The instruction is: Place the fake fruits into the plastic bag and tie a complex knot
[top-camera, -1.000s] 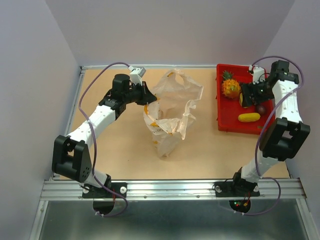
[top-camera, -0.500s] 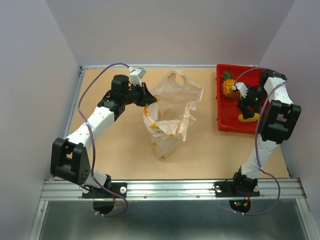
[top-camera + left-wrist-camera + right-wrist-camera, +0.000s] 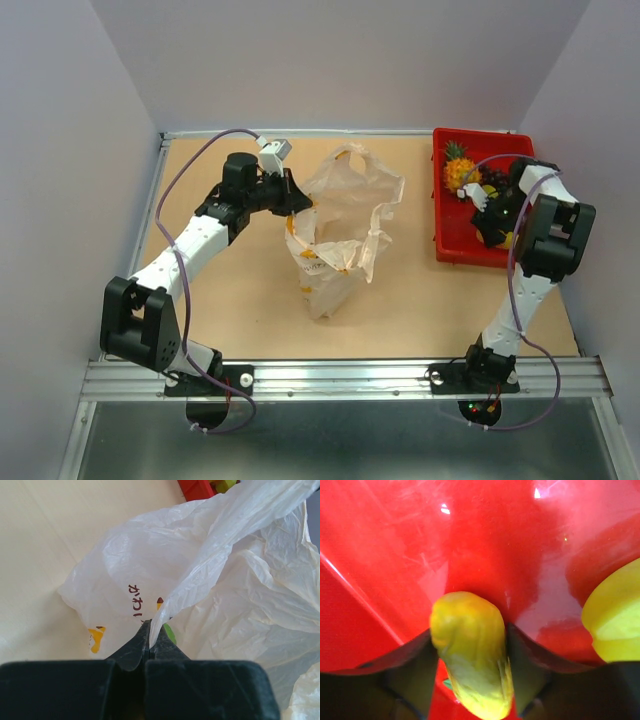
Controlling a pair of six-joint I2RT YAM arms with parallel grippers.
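The left tool [image 3: 149, 630] is clamped shut on a strip of the bag [image 3: 240, 605] rim. My guess is it's holding that edge up so the mouth is gaping for drops. The rest of the bag is standing crumpled on the surface [image 3: 230, 290], spreading out just beyond that tool's tips.

The right tool [image 3: 470, 647] is sitting down in the red tray [image 3: 395, 540], with its fingers hugging the yellow fruit [image 3: 467, 625] from both sides. They're touching it as far as I can see, so I'm calling that a grip. I can't tell if it's off the tray floor, though.

The pineapple [image 3: 460, 172] and grapes [image 3: 493, 180] are waiting in the tray just past that tool. Most of the loading and the knot are looking a long way off.
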